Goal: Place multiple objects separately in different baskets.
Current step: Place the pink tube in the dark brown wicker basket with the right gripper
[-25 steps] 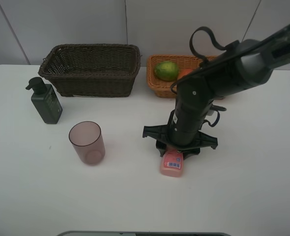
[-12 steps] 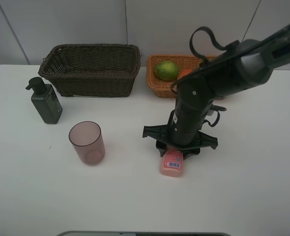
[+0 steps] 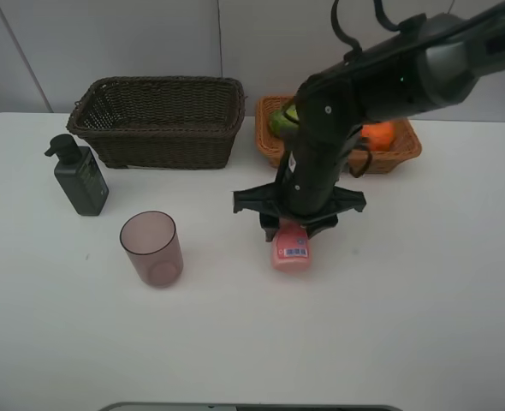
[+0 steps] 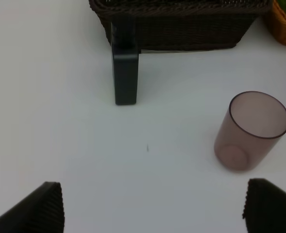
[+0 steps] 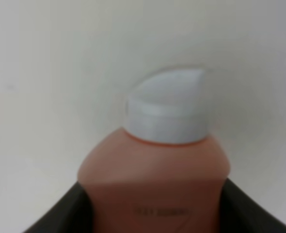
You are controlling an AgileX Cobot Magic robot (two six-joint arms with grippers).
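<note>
My right gripper (image 3: 292, 228) is shut on the small pink labelled bottle (image 3: 292, 247), holding it low over the white table (image 3: 424, 282). In the right wrist view the bottle (image 5: 155, 179) sits between the fingers (image 5: 70, 213), white cap outward. The translucent pink cup (image 3: 151, 247) (image 4: 252, 128) and the dark green pump bottle (image 3: 80, 175) (image 4: 125, 68) stand at the left. The dark brown basket (image 3: 158, 120) is behind them. The light orange-tan basket (image 3: 398, 154) holds the orange (image 3: 379, 134) and the green fruit (image 3: 282, 117), partly behind my arm. The peach-red fruit is hidden. My left gripper (image 4: 155, 213) is open and empty.
My right arm (image 3: 389, 68) reaches in from the upper right across the light basket. The left wrist view shows the dark basket's front wall (image 4: 191, 29) and a corner of the light basket (image 4: 281, 29). The table's front edge (image 3: 252, 406) is near.
My right gripper has moved up and to the left, toward the baskets, with the pink bottle in it. The orange now shows behind the arm. Cup and pump bottle have not moved.
</note>
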